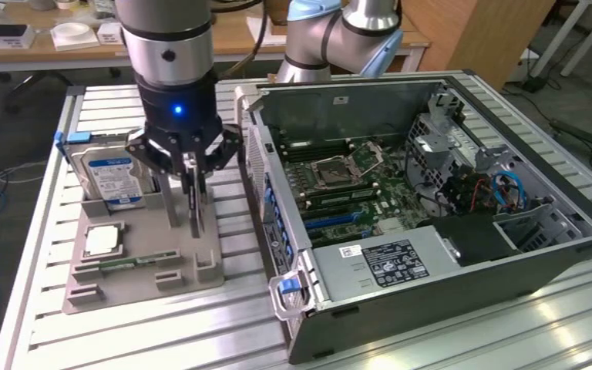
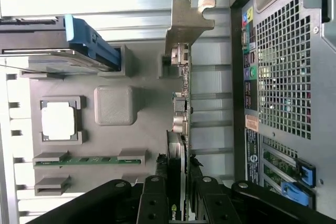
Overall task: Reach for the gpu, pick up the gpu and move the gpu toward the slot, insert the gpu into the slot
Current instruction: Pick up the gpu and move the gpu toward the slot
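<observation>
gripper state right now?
Gripper: closed on the thin dark green-black gpu card with silver end bracket, held on edge just above the grey tray.

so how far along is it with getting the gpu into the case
The reach looks done: the end effector sits low at the thin dark green-black circuit card with a silver metal bracket. In hand is the pickup; the card is held upright just above the grey plastic holder tray, lifted a little. Left: carrying it to the open black computer case and inserting it there.
</observation>
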{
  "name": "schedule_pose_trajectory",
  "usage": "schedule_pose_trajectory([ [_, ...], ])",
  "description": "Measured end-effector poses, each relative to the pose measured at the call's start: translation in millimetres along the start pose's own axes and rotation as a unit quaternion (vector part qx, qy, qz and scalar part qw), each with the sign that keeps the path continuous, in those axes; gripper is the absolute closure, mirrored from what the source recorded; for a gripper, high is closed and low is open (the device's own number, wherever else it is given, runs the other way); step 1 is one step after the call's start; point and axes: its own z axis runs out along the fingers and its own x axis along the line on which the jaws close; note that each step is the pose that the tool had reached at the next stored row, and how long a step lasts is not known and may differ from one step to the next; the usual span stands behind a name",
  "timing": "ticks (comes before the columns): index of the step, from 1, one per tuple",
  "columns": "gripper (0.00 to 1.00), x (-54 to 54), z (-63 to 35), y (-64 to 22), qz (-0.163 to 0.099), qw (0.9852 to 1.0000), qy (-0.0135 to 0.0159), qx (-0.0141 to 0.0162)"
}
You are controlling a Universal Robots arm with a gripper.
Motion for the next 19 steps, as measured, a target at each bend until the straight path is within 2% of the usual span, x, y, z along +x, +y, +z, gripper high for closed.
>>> schedule_pose_trajectory([
  [4, 0.74, 0.0, -11.5, 0.3, 0.000, 1.0000, 0.0000, 0.0001],
  [19, 0.74, -0.3, -72.2, 1.6, 0.000, 1.0000, -0.0001, 0.0006],
])
